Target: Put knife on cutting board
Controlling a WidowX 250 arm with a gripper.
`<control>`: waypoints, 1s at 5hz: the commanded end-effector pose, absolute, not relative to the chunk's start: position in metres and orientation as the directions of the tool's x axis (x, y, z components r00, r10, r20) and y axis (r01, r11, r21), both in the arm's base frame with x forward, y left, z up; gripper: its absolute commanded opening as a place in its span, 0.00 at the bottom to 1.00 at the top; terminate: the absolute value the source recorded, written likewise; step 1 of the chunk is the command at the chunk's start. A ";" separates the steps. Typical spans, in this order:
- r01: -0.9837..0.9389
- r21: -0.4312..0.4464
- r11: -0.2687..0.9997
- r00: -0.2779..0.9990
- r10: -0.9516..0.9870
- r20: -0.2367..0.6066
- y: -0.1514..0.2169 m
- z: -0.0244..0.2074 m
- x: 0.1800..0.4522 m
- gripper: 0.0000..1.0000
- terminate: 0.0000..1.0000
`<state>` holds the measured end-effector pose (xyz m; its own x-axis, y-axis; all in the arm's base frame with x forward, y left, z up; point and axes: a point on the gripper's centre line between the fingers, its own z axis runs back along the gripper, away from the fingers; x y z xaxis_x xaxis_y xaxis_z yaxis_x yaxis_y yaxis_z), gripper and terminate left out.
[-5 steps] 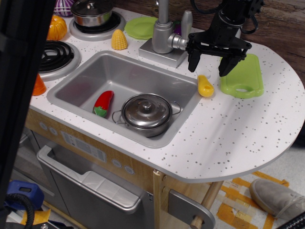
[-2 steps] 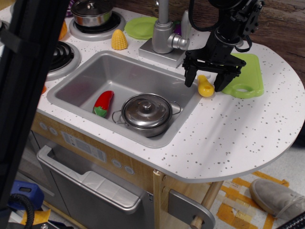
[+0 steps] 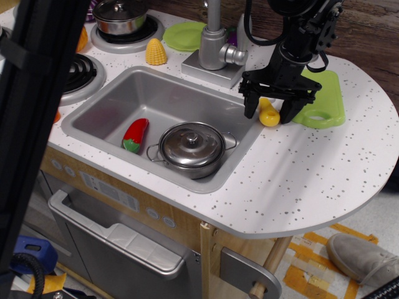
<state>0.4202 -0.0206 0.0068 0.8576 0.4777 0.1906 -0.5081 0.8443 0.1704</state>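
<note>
A ridged yellow corn cob (image 3: 156,52) is seen left of the faucet. The knife (image 3: 269,114), a smooth, rounded yellow plastic piece, lies on the speckled counter (image 3: 312,168), straddled by the spread black fingers of the gripper (image 3: 270,113), not yet clamped. The flat lime-green cutting board (image 3: 322,94) lies just right.

A single camera looks down from high above the front of a toy kitchen counter (image 3: 324,168), angled toward the wooden back wall (image 3: 368,28). It stands at middle distance, taking in the sink (image 3: 159,103) at centre, the stove burners (image 3: 78,71) far left and the counter's rounded right end. A dark out-of-focus bar (image 3: 34,106) close to the lens blocks the left edge. Floor and a shoe (image 3: 361,258) show at lower right.
</note>
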 end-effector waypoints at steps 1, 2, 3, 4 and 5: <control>-0.535 0.126 0.836 0.835 0.500 0.227 -0.015 0.025 0.425 0.00 0.00; -0.543 0.114 0.832 0.827 0.508 0.240 -0.017 0.027 0.426 0.00 0.00; -0.563 0.129 0.816 0.805 0.507 0.308 -0.026 0.057 0.431 0.00 0.00; -0.575 0.129 0.808 0.784 0.500 0.368 -0.040 0.078 0.438 0.00 0.00; -0.572 0.095 0.815 0.772 0.496 0.398 -0.057 0.086 0.445 0.00 0.00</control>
